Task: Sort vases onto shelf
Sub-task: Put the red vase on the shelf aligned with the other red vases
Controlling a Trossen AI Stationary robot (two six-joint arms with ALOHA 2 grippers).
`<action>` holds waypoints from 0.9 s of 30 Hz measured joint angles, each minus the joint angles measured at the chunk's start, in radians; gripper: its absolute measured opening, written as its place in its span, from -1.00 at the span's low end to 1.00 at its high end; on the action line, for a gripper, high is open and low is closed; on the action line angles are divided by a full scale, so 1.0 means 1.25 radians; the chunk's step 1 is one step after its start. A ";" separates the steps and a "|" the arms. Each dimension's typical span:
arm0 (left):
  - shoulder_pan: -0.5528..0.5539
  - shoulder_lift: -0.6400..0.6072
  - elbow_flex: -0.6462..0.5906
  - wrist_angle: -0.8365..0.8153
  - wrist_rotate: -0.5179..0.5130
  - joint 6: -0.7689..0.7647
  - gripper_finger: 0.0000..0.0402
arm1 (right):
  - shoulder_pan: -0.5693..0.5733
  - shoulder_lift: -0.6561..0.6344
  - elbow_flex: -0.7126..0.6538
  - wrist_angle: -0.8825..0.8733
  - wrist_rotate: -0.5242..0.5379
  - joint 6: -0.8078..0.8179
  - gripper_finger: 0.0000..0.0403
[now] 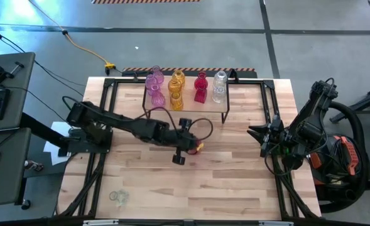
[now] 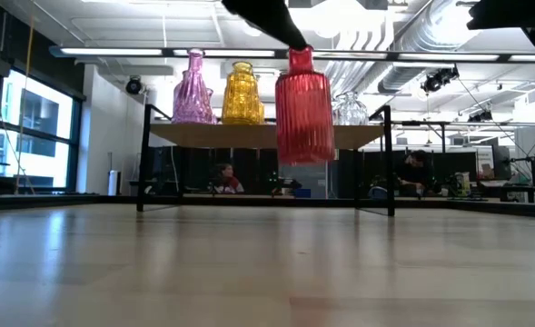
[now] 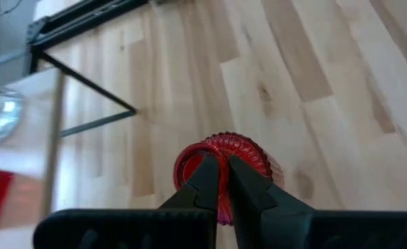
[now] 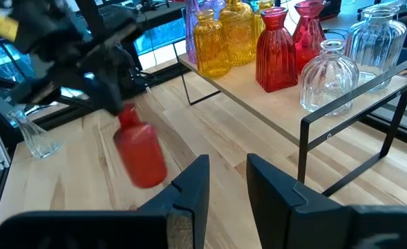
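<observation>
A red ribbed vase (image 2: 303, 109) hangs above the table in front of the shelf (image 2: 267, 134), with my left gripper (image 3: 224, 164) shut on its top. It also shows in the right wrist view as the red vase (image 4: 139, 149). On the shelf (image 1: 191, 107) stand pink vases (image 1: 154, 80), yellow vases (image 1: 177, 80), two red vases (image 1: 201, 86) and clear vases (image 1: 220, 85). My right gripper (image 4: 227, 183) waits at the table's right side, open, with nothing between its fingers. My left gripper pinches the rim of the red vase's mouth (image 3: 220, 153), one finger inside the neck and one outside. The fingers slant down from the table's left. The vase hangs below them, lifted clear of the table and slightly tilted.
A small clear vase (image 1: 117, 198) stands alone near the table's near left corner. The shelf's black wire legs (image 4: 307, 149) stand on the far half of the table. Bare wood lies between the shelf and the near edge.
</observation>
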 joint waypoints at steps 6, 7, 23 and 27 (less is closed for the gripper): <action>0.050 0.000 0.071 -0.056 -0.001 0.037 -0.97 | 0.000 0.001 0.000 0.000 -0.002 0.000 -0.60; 0.059 0.000 0.084 -0.064 -0.001 0.043 -0.97 | 0.000 0.001 0.000 0.000 -0.002 0.000 -0.60; 0.220 0.000 0.290 -0.191 0.031 0.113 -0.97 | 0.000 0.001 0.000 -0.001 -0.003 0.000 -0.60; 0.248 0.000 0.293 -0.189 0.059 0.143 -0.97 | 0.000 0.001 0.000 -0.001 -0.003 0.000 -0.60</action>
